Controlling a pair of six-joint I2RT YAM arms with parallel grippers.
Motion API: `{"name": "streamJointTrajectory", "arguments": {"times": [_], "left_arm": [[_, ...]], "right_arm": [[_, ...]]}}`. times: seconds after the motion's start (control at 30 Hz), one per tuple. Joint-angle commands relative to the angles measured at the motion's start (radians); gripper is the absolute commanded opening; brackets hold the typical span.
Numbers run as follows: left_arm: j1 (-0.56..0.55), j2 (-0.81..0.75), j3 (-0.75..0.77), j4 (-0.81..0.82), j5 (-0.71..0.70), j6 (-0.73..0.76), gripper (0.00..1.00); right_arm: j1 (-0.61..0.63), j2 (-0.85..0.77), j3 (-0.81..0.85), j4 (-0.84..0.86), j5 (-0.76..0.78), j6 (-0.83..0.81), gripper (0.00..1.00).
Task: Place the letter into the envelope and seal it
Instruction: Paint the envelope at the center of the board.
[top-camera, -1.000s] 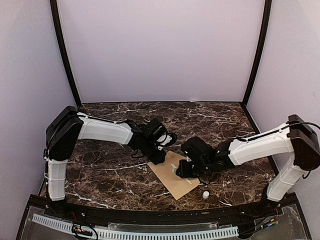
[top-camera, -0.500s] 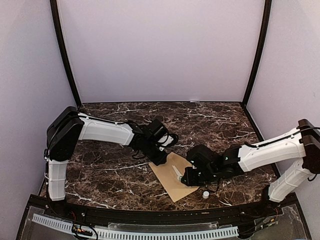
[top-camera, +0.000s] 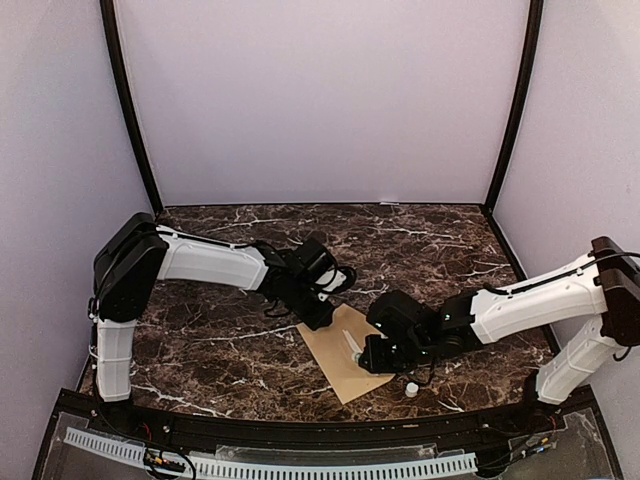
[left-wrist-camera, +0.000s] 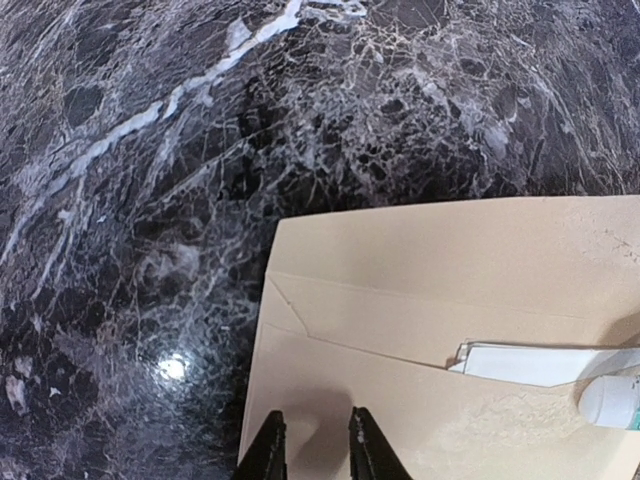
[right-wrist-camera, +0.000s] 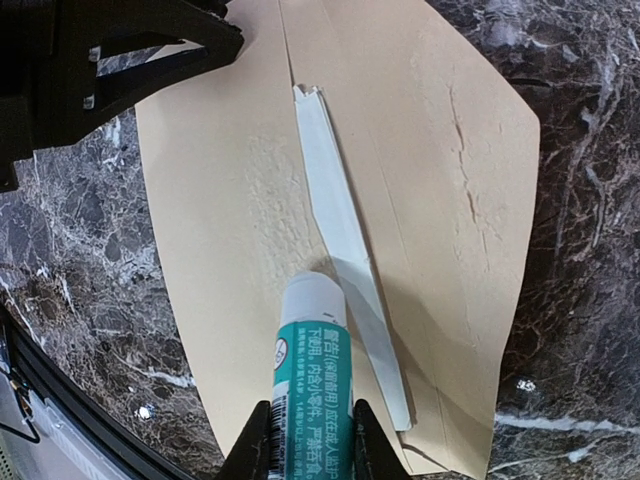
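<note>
**Holding a glue stick over the open envelope**

Lying flat on the dark marble table, the envelope sits between the 2 arms, near the front edge and turned at an angle. Its pointed flap is folded open and lies flat on the table. A narrow white strip of the letter shows along the mouth, and the rest of the sheet is hidden inside.

The right gripper is clamped on a glue stick with a teal label. The stick's white tip points at the envelope's body just beside the white strip. Whether the tip touches the paper cannot be told. In the right wrist view the stick lies just left of the strip's near end.

The left gripper rests over the far corner of the envelope's body, close to its edge. Its 2 fingers stand slightly apart with only paper showing in the gap, so it grasps nothing.

From above, the right wrist blocks the envelope's right side and both grippers crowd its far end. 1 small white cap lies on the table near the envelope's near right corner, apart from it.
</note>
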Motion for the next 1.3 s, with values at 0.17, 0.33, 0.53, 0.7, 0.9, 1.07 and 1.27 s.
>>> {"name": "streamJointTrajectory", "arguments": {"times": [0.17,0.33,0.53,0.7,0.9,1.07,1.27], "left_arm": [[-0.001,0.037,-0.003,-0.075,0.014,0.01,0.22],[-0.001,0.039,-0.003,-0.074,0.018,0.01,0.22],[0.0,0.04,-0.001,-0.073,0.02,0.011,0.21],[-0.001,0.041,-0.001,-0.074,0.022,0.011,0.21],[0.0,0.041,-0.001,-0.074,0.024,0.011,0.21],[0.0,0.042,0.0,-0.073,0.029,0.01,0.21],[-0.001,0.044,0.001,-0.073,0.033,0.011,0.21]], "right_arm": [[0.001,0.087,0.03,-0.045,0.019,-0.006,0.0],[-0.012,0.102,0.042,-0.034,0.022,-0.018,0.0],[-0.033,0.121,0.062,-0.035,0.031,-0.035,0.0],[-0.049,0.138,0.077,-0.033,0.032,-0.053,0.0],[-0.069,0.162,0.095,-0.028,0.036,-0.072,0.0],[-0.086,0.184,0.107,-0.013,0.03,-0.087,0.0],[-0.106,0.218,0.138,-0.005,0.029,-0.11,0.0]]}}
